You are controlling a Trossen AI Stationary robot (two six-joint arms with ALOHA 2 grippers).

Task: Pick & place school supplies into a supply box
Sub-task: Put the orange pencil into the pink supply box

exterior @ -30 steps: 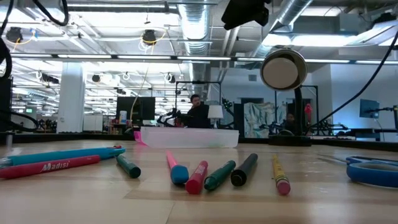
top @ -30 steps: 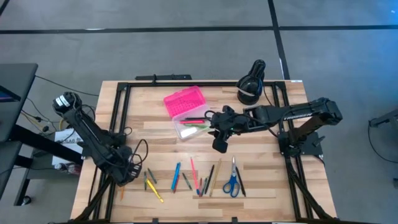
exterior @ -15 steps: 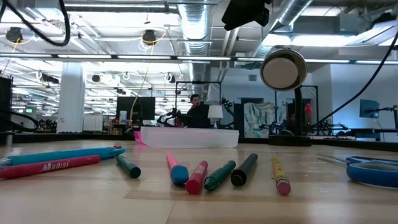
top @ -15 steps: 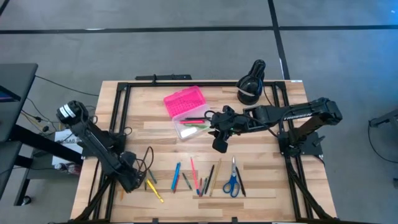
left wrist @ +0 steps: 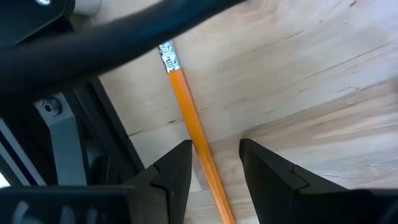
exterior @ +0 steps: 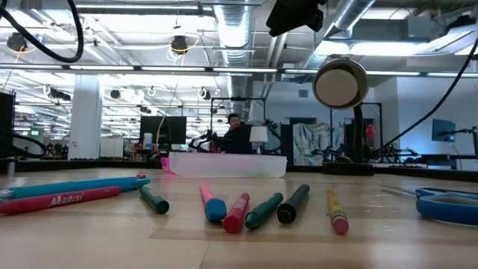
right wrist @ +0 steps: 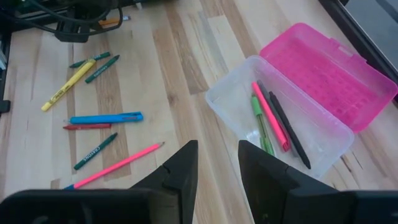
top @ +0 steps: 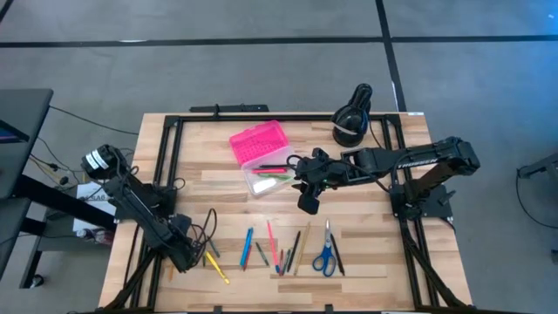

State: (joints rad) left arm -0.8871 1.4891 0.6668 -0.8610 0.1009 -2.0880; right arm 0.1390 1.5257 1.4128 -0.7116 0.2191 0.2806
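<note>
The supply box lies on the table's far middle with its pink lid (top: pixel 258 142) flipped back and its clear base (right wrist: pixel 280 130) holding pink, green and dark pens. A row of pens and pencils (top: pixel 279 249) and blue-handled scissors (top: pixel 326 251) lie flat near the table's near edge. My right gripper (top: pixel 307 205) hovers open between the box and that row. My left gripper (top: pixel 185 255) is low at the near left corner, open. Its fingers stand on either side of an orange pencil (left wrist: pixel 189 118) lying on the wood; touch does not show.
A black round device with a white label (top: pixel 351 118) stands at the far right, beyond the box. Black frame rails (top: pixel 166 174) run along the table's left and right sides. A loose cable (top: pixel 206 223) loops beside my left arm. A yellow marker (top: pixel 218 272) lies right of my left gripper.
My left gripper has moved toward the table's near edge and come down over the orange pencil at the left corner. The right arm, the box and the supplies have stayed where they were.
</note>
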